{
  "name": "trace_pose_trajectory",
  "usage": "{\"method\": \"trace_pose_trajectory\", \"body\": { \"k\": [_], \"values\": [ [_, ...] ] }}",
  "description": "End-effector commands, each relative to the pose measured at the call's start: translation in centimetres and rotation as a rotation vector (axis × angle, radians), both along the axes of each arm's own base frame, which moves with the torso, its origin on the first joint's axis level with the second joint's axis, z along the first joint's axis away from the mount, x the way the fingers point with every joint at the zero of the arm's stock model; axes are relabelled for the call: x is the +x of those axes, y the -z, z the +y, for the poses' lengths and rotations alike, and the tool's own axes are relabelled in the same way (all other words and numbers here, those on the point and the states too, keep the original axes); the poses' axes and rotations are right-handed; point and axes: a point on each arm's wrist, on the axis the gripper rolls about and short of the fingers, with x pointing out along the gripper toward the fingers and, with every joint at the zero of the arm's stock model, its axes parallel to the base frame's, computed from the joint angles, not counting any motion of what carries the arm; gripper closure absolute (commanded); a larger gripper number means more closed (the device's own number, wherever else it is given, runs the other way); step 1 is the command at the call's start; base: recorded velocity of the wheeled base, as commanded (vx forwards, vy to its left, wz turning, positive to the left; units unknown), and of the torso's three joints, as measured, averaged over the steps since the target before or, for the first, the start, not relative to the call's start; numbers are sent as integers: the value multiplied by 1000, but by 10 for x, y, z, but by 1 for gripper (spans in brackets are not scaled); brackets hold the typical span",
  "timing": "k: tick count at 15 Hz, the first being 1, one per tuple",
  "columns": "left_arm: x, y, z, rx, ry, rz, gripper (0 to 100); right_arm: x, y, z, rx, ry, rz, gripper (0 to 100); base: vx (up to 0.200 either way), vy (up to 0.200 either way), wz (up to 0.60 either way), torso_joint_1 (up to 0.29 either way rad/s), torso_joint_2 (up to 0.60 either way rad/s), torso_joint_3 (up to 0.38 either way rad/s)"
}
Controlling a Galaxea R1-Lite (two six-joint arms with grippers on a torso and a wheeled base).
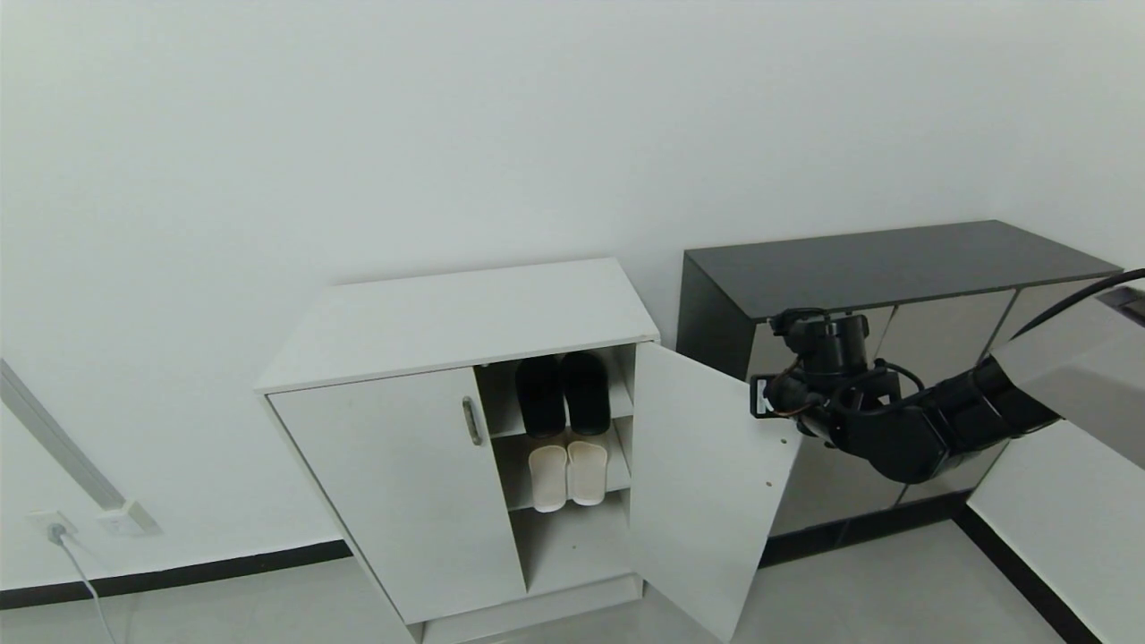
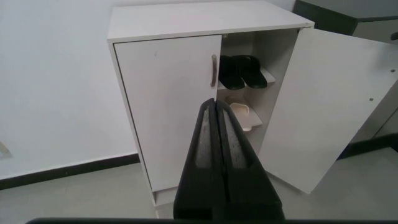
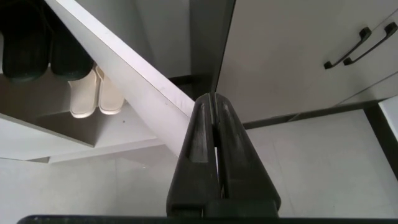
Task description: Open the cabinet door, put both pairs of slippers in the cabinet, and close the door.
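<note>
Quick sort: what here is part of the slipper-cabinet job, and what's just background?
Job: white cabinet; its open right door; black slippers on the upper shelf; white slippers on the shelf below; right gripper near the door's outer edge.
Background: black-topped sideboard; wall socket; cable trunking.

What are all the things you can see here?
cabinet: one, white, against the wall; left door shut, right door open
black slippers: one pair, top shelf inside the cabinet
white slippers: one pair, shelf below the black pair
sideboard: one, black top, right of the cabinet
socket: one, white, low on the wall left of the cabinet, cable plugged in
left pincer: one, black, shut, in front of the cabinet
right pincer: one, black, shut, by the open door's outer edge
</note>
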Motion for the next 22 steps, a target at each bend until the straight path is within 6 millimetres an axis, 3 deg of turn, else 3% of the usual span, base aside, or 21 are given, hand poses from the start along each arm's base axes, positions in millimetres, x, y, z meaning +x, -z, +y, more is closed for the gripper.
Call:
{"method": "trace_pose_trajectory", "body": {
  "k": [1, 8, 12, 18, 22],
  "values": [
    [0, 0, 0, 0, -1, 0, 100, 1, 3, 1, -3, 0, 5, 100, 0, 0, 0, 0, 0, 0],
    [0, 0, 0, 0, -1, 0, 100, -4, 6, 6, -7, -17, 19, 100, 0, 0, 0, 0, 0, 0],
    [0, 0, 0, 0, -1, 0, 100, -20, 7, 22, -14, -68, 34, 100, 0, 0, 0, 0, 0, 0],
    [0, 0, 0, 0, -1, 0, 100, -32, -10, 24, 3, -81, 1, 100, 0, 0, 0, 0, 0, 0],
    [0, 0, 0, -2, -1, 3, 100, -27, 8, 19, -17, -62, 45, 100, 0, 0, 0, 0, 0, 0]
  ]
}}
